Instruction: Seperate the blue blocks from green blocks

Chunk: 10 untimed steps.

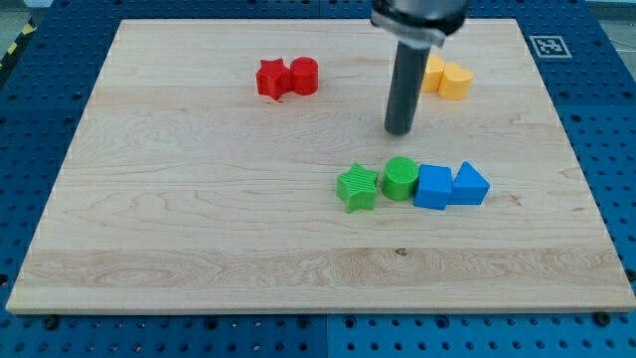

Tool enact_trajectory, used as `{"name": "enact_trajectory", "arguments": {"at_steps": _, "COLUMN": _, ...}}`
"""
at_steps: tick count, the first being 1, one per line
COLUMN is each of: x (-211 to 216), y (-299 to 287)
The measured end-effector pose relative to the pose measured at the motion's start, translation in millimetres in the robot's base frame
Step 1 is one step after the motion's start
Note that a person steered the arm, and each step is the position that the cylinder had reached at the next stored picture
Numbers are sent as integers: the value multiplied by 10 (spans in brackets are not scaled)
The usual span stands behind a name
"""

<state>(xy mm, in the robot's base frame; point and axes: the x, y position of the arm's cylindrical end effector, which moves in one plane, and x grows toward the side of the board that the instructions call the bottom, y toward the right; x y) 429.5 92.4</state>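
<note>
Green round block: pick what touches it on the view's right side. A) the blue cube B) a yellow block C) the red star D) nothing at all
A: the green round block sits in a row with the blue cube pressed against its right side, the green star on its left, and my tip above the row.

1. My tip (399, 130) stands on bare board above the row of four blocks, apart from all of them.
2. The row blocks sideways passage: green star (357, 188), green cylinder (399, 178), blue cube (433, 186) and blue triangular block (469, 185) sit touching or nearly so, leaving no gap for my tip.
3. At the view's top right, two yellow blocks (447, 78) sit just beside the rod.
4. The red star (271, 79) and red cylinder (304, 76) obstruct the top centre-left.
5. The wooden board (179, 229) is open across the left and bottom.
</note>
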Motion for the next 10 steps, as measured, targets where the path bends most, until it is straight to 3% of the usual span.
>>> {"name": "enact_trajectory", "arguments": {"at_steps": 1, "x": 501, "y": -2}}
{"name": "enact_trajectory", "arguments": {"at_steps": 4, "x": 790, "y": 396}}
{"name": "enact_trajectory", "arguments": {"at_steps": 6, "x": 1407, "y": 363}}
{"name": "enact_trajectory", "arguments": {"at_steps": 8, "x": 1401, "y": -184}}
{"name": "enact_trajectory", "arguments": {"at_steps": 9, "x": 1388, "y": -56}}
{"name": "enact_trajectory", "arguments": {"at_steps": 10, "x": 1386, "y": 516}}
